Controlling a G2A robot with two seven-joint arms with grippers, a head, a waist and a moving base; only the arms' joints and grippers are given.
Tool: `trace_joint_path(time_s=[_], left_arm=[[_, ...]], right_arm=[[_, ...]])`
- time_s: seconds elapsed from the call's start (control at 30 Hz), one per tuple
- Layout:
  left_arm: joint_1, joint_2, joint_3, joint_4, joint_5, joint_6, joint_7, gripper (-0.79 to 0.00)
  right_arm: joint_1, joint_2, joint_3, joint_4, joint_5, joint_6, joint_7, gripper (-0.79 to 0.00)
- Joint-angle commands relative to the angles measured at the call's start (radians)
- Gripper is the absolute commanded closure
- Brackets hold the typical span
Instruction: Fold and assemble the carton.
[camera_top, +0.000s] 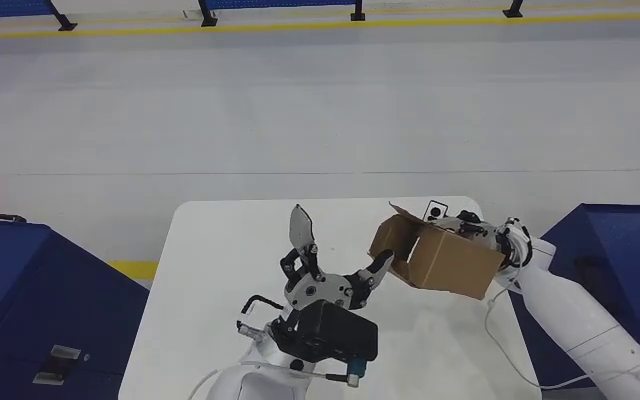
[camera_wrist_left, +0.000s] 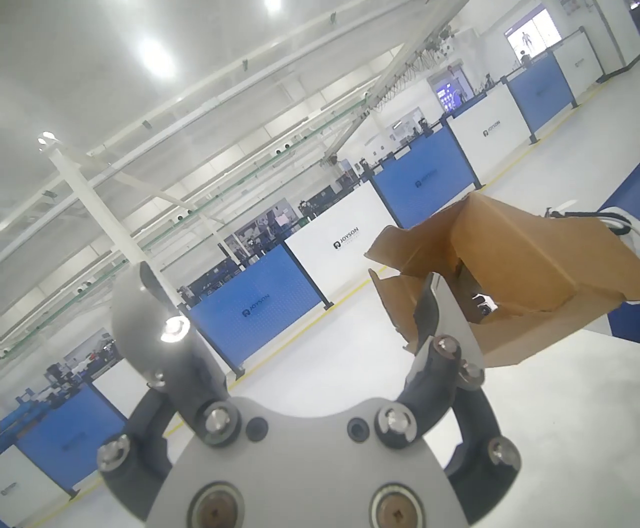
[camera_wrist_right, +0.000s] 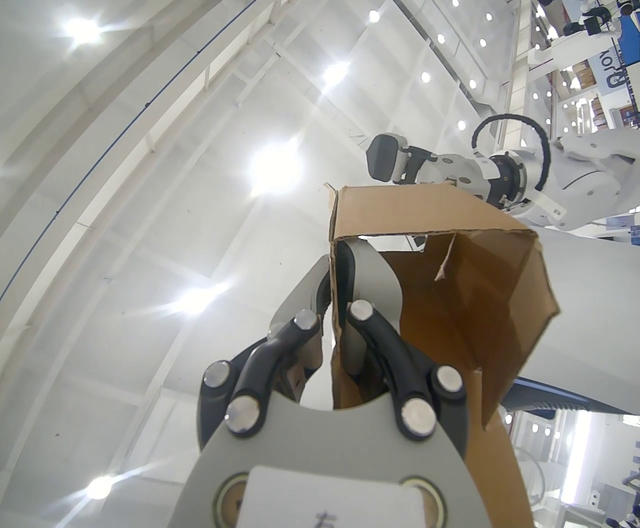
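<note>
Aloft — carton (camera_top: 445, 262) wall tight in right claw (camera_wrist_right: 332, 270), left claw (camera_top: 342, 242) wide beside its open end.

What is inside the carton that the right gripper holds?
One finger of the right gripper is inside, pinching a wall of the carton. Apart from that, I can see only bare cardboard walls. The part nearest the wrist is covered by the gripper itself.

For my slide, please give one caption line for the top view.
Right jaws grip the half-formed carton over the white table; left jaws stand open beside its flaps.
</note>
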Motion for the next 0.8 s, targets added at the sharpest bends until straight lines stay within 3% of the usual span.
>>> trace_joint_path(time_s=[0.0,0.33,0.63,0.77], left_arm=[[-0.018,-0.002,0.007,0.000,0.029,-0.011,-0.054,-0.785],[-0.083,-0.023,0.016,0.000,0.011,-0.013,-0.253,-0.785],[-0.071,-0.030,-0.014,0.000,-0.033,-0.047,-0.295,-0.785],[-0.065,-0.031,-0.020,0.000,-0.045,-0.054,-0.262,-0.785]], right_arm=[[-0.001,0.001,-0.002,-0.004,-0.005,-0.003,0.003,0.000],[-0.006,0.009,-0.003,-0.020,-0.014,-0.015,0.015,0.000],[-0.011,0.015,-0.003,-0.026,-0.012,-0.021,0.021,0.000],[-0.010,0.018,-0.002,-0.028,-0.003,-0.019,0.020,0.000]])
